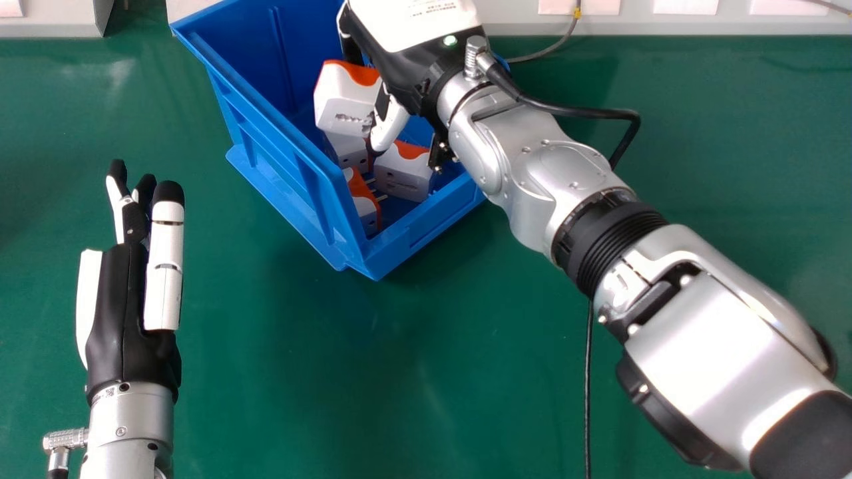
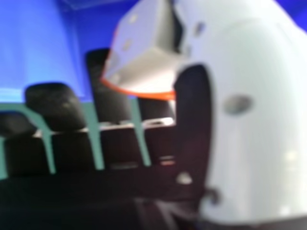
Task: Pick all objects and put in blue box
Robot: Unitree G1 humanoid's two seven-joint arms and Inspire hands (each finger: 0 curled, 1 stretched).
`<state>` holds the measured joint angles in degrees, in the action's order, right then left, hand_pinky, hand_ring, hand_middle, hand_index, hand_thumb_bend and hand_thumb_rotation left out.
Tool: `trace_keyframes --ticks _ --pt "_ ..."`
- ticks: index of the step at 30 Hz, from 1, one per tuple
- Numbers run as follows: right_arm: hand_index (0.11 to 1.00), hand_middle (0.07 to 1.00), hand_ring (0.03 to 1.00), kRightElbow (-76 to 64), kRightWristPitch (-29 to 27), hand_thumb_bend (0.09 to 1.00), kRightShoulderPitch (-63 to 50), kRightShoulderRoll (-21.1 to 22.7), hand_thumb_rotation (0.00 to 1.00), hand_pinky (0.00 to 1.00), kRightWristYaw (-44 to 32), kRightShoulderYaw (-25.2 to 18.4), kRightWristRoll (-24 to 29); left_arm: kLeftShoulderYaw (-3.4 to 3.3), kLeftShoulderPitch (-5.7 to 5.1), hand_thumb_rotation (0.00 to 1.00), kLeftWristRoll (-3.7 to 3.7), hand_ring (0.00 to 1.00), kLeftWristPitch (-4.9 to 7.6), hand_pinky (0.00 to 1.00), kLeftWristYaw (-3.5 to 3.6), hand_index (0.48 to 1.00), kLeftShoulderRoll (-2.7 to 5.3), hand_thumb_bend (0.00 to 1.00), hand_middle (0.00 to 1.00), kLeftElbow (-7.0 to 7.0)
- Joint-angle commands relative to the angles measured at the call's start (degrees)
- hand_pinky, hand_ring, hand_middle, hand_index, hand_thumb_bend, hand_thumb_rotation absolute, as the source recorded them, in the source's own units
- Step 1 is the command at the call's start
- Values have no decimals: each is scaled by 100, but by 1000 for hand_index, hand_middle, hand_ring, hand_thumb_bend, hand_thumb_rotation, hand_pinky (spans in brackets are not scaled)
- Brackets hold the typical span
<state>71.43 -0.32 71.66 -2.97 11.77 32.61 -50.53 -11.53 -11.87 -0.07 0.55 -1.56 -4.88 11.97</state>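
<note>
Green surface carries the blue box, right hand at its mouth with a white-orange block gripped between thumb and fingers, other white-orange blocks lower inside, left hand left of the box, apart from it, fingers extended.

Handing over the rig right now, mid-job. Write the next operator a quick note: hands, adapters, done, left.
Right hand: inside the blue box, pinching a white-and-orange plug adapter between thumb and fingers.
Left hand: idle and open over the green table, beside the box.
Done: at least three other adapters lie in the box, below the held one.
Left: let go of the held adapter, lift the right hand out, then check for any others outside the box.
</note>
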Motion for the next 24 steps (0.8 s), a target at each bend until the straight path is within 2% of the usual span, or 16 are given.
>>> trace_keyframes --ticks 1,9,13,17,24 --pt "480 261 162 40 58 506 380 -85 134 108 27 64 54 44 -24 1000 1 1000 1 1000 -34 1000 42 431 1000 209" --pt "476 240 147 194 360 516 222 -199 120 88 -108 457 -48 94 -55 1000 41 1000 -126 1000 -105 1000 104 427 1000 329" --pt "474 223 132 178 415 517 170 -187 118 70 -181 580 0 118 -66 1000 87 1000 -147 1000 -142 1000 104 426 1000 362" --pt "473 200 112 165 397 517 139 -175 116 49 -164 608 60 129 -76 1000 116 1000 -134 1000 -151 1000 86 424 1000 379" --pt "472 197 116 156 244 516 9 -163 116 54 39 424 317 115 -62 1000 90 1000 -128 992 -143 1000 101 423 1000 356"
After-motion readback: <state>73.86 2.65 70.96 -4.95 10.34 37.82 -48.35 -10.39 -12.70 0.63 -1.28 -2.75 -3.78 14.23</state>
